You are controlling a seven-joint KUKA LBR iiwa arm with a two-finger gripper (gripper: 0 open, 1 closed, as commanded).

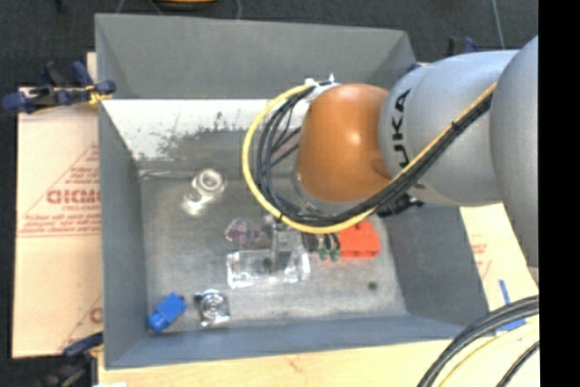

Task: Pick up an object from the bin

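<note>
My gripper point(279, 246) reaches down from under the arm's orange cover to the middle of the bin floor. Its tip stands right over a clear plastic box point(258, 271) that lies flat there; whether they touch I cannot tell. A small purple piece point(240, 231) lies just left of the gripper. An orange-red block point(360, 240) with a dark green part on its left sits just to the gripper's right, partly under the arm.
A small clear jar point(206, 187) stands at the back left of the floor. A blue piece point(166, 313) and a shiny round cap-like thing point(211, 308) lie in the front left corner. The arm covers the bin's right back part.
</note>
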